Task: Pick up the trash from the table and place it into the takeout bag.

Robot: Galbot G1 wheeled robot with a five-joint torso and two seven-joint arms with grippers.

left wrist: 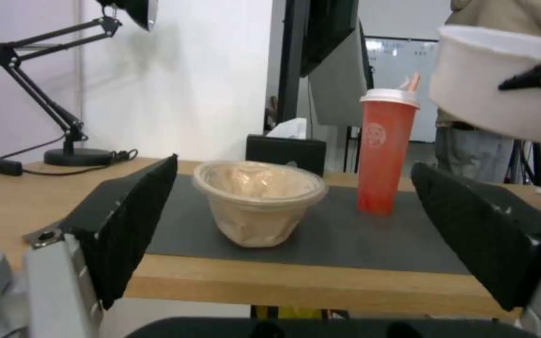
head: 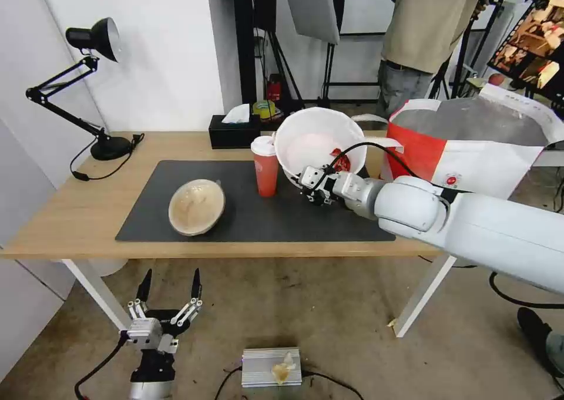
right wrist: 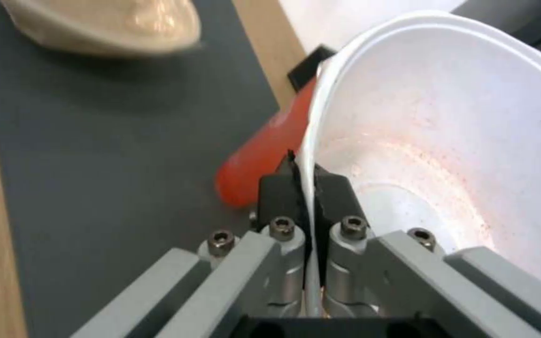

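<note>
The large white round bowl with red scraps [head: 319,140] hung tilted above the grey-matted light-wood table [head: 70,218], its mouth toward the robot; the right gripper [head: 309,184] pinched its rim. The left gripper [head: 169,294] waited below the table edge, jaws spread wide.

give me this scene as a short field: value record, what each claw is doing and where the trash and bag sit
right claw: shut on the rim of the white bowl, holding it tilted above the table
left claw: open, low in front of the table edge, facing the tan bowl
tan bowl: on the dark mat, left part
red cup: upright on the mat, lid on, beside the white bowl
takeout bag: open, at the table's right end
tissue box: at the table's back edge
</note>
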